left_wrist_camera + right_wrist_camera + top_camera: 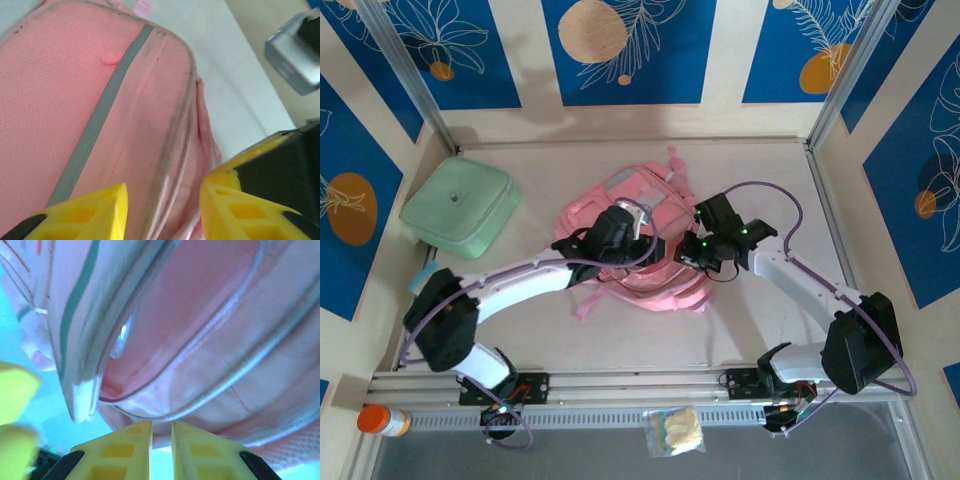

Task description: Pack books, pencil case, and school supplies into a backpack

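Observation:
The pink backpack [655,205] lies flat in the middle of the table. My left gripper [634,224] hovers over its near left part, and in the left wrist view its yellow fingers [85,212] stand well apart over the backpack [75,100] fabric and a zip seam, holding nothing, so the left gripper [162,210] is open. My right gripper [688,252] is at the bag's right edge. Its jaws are a narrow slit apart with nothing between them, the right gripper [161,440] just below the backpack [225,340] rim beside a gaping zipped opening [125,345]. The books, pencil case and school supplies are hidden.
A mint green square pouch [460,207] sits at the back left. An orange-capped bottle [380,420] and a small clear bag [675,432] lie by the near rail. Bare table [750,330] shows in front of the backpack. Walls close the left, back and right sides.

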You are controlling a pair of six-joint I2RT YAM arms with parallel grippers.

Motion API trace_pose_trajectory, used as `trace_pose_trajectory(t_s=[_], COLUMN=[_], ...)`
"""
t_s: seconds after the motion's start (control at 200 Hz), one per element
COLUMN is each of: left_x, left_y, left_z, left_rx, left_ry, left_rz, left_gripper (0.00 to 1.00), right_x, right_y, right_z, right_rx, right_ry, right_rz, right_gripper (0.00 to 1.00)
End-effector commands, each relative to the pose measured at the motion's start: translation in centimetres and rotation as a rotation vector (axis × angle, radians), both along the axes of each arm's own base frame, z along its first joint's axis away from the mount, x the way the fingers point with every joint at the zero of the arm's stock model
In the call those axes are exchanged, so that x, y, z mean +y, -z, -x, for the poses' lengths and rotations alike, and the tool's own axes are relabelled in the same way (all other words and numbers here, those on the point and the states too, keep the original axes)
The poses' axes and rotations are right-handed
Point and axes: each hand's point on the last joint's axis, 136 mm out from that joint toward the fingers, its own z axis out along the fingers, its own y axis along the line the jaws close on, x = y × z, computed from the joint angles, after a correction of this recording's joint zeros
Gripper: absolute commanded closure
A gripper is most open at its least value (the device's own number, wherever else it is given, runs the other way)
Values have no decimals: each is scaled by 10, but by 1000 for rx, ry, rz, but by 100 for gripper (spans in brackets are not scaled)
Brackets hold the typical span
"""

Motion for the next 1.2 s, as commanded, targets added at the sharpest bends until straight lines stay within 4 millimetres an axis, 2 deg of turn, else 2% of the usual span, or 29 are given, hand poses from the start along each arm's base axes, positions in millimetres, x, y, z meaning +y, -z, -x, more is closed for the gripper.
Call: trace_pose_trajectory(t_s=[0.0, 0.145, 0.275, 0.475, 0.63, 0.8, 0.865, 0.97, 1.056, 1.131, 1.196], left_x=[28, 77, 100, 99, 96, 104, 109, 104, 104, 109, 115], left_y=[-24, 1, 21, 40, 55, 70, 74, 79, 84, 85, 84], left_z=[-4, -18, -28, -35, -37, -37, -38, -37, -36, -37, -39], left_rx=[-34, 25, 75, 111, 142, 173, 175, 186, 209, 200, 188], left_ry=[-35, -140, -188, -204, -226, -269, -296, -280, -280, -303, -332], left_rz=[46, 30, 19, 43, 75, 64, 59, 76, 59, 57, 66], left_gripper=[55, 49, 45, 45, 44, 45, 45, 45, 45, 46, 46], right_x=[-15, -3, 18, 60, 89, 91, 97, 97, 94, 98, 103], right_y=[11, 18, 27, 33, 41, 50, 52, 56, 52, 45, 39], right_z=[25, 41, 49, 51, 51, 46, 44, 39, 37, 33, 28], right_rx=[23, 9, 5, -24, -6, 18, 25, 23, 27, -6, -34], right_ry=[-26, -41, -56, -111, -151, -67, -67, -31, 30, 40, 46], right_rz=[147, 230, 253, 277, 260, 304, 300, 346, 363, 353, 343], right_gripper=[81, 72, 64, 51, 44, 41, 40, 40, 41, 41, 45])
